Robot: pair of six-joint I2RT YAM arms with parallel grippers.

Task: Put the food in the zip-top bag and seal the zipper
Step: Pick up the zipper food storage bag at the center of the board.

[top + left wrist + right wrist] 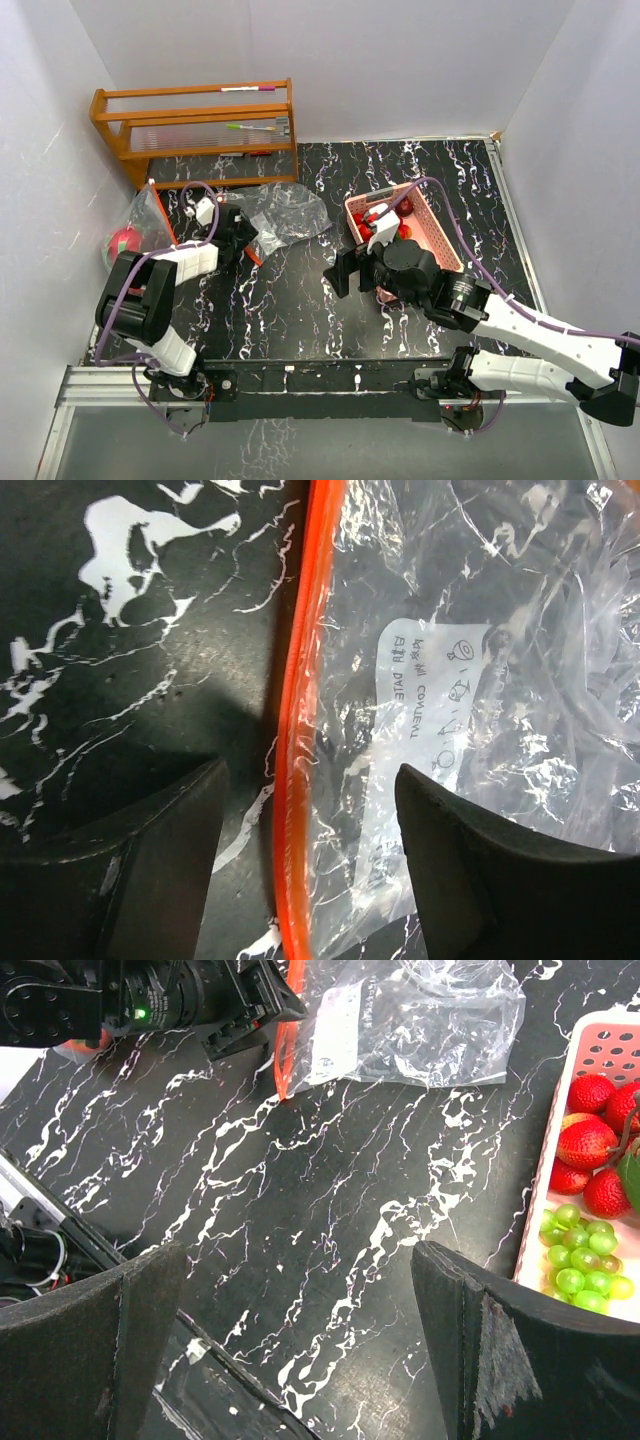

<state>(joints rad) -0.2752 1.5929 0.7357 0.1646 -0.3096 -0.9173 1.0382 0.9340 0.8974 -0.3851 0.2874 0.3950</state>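
Black marble table (290,300) carrying everything. Left gripper (310,780) gaping, straddling orange zipper (295,730) of zip-top bag (480,680), gripping nothing. Right gripper (298,1260) hovering wide open, empty, beside pink basket (440,232). Red fruits (585,1142), green grapes (578,1260) lying inside.

From above, the right arm (410,270) covers the near part of the pink basket (443,235), so we see only a few red fruits (404,207). In the right wrist view the basket runs off the right edge; in the left wrist view we can read some of the print (425,695) on the zip-top bag (500,600).
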